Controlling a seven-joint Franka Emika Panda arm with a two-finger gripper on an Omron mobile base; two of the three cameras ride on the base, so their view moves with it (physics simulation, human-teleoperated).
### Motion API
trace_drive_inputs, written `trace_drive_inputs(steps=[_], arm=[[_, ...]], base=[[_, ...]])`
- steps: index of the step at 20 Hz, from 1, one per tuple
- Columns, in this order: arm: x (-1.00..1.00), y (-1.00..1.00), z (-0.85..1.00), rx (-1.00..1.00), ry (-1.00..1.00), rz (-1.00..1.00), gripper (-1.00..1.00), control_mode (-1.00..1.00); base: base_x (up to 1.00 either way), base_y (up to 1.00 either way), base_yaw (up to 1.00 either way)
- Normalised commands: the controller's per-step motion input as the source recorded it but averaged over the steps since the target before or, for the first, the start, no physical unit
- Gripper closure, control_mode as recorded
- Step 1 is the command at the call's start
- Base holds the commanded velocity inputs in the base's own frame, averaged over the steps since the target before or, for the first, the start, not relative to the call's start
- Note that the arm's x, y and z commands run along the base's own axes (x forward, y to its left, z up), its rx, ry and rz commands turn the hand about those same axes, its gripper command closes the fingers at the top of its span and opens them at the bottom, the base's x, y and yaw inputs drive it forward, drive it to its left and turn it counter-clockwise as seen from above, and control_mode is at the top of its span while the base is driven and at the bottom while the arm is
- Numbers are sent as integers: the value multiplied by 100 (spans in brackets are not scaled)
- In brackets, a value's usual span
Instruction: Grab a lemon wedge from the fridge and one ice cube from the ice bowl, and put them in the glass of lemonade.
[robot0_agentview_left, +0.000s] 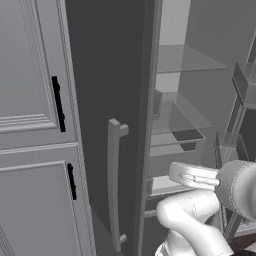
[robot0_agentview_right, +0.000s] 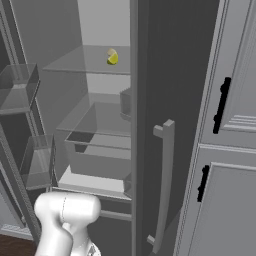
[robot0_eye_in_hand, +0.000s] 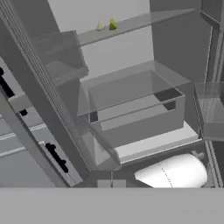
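Fridge (robot0_agentview_right: 142, 100) door open; lemon wedge (robot0_agentview_right: 112, 57) sits on the upper shelf (robot0_agentview_right: 85, 62), at 12 o'clock. Gripper fingers together, empty: spread them, then rise level with the shelf.

This is a rendered kitchen. A tall dark fridge (robot0_agentview_right: 150, 75) stands open, with pale shelves (robot0_agentview_right: 90, 62) and a drawer (robot0_eye_in_hand: 135, 113) inside. Panelled grey cabinets (robot0_agentview_left: 30, 125) with dark handles (robot0_agentview_left: 58, 104) flank it.

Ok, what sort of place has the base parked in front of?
A kitchen, most likely: it faces an open dark grey fridge with pale shelves, a lemon wedge on an upper shelf, and panelled light grey cabinets with dark handles alongside.
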Motion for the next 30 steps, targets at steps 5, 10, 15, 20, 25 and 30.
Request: trace_drive_inputs(steps=[5, 10, 15, 20, 25, 30], arm=[[21, -97, 14, 18, 2, 9, 100, -100], [43, -57, 41, 2, 19, 0, 100, -100], [39, -7, 7, -10, -1, 0, 100, -100], [34, 0, 0, -6, -20, 0, 100, -100], [34, -5, 6, 0, -14, 0, 100, -100], [56, -2, 18, 0, 4, 0, 100, -100]], base=[[0, 0, 0], [0, 0, 0], [0, 0, 0], [0, 0, 0], [0, 0, 0], [0, 0, 0]])
